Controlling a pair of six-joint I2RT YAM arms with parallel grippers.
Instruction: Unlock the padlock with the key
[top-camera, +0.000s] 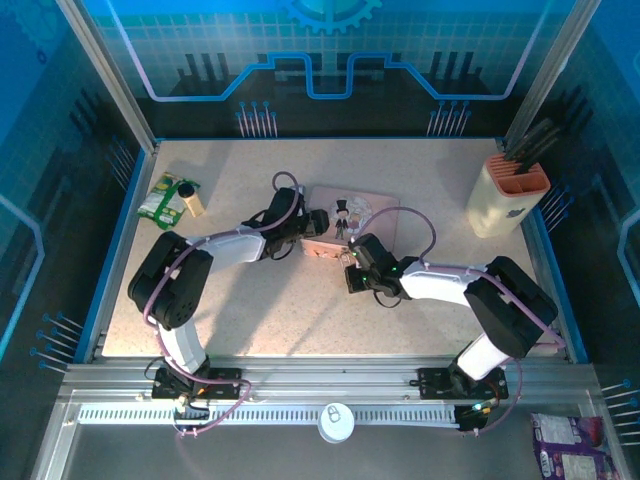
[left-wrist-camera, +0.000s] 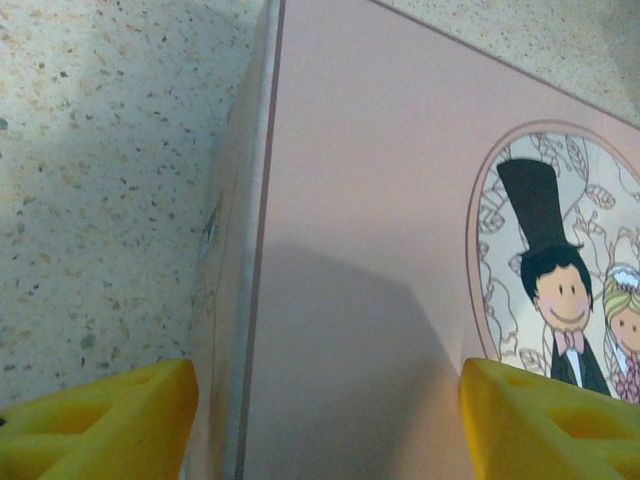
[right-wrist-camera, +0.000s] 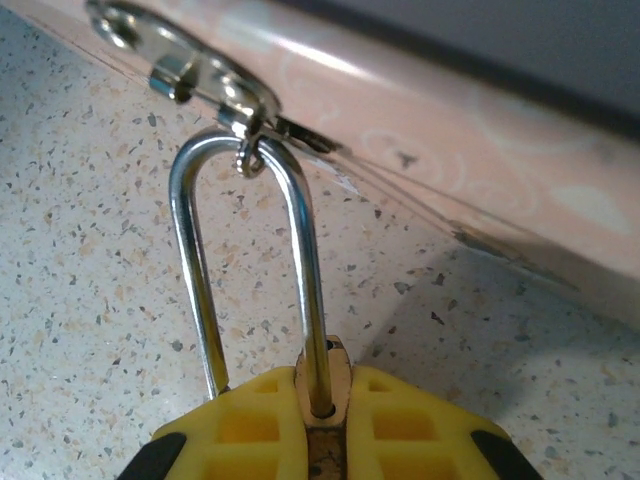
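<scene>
Speckled counter, right jaws pinching the padlock hooked to the tin, left jaws spread wide over its edge.

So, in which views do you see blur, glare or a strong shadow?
Left wrist: a soft dark shadow lies on the tin lid, and the yellow left fingers at the bottom are blurred. Right wrist: bright glare runs along the padlock shackle, and the tin behind it is out of focus. Top external: the table is unevenly lit, with broad arm shadows across it, and there is blue light around it.
</scene>
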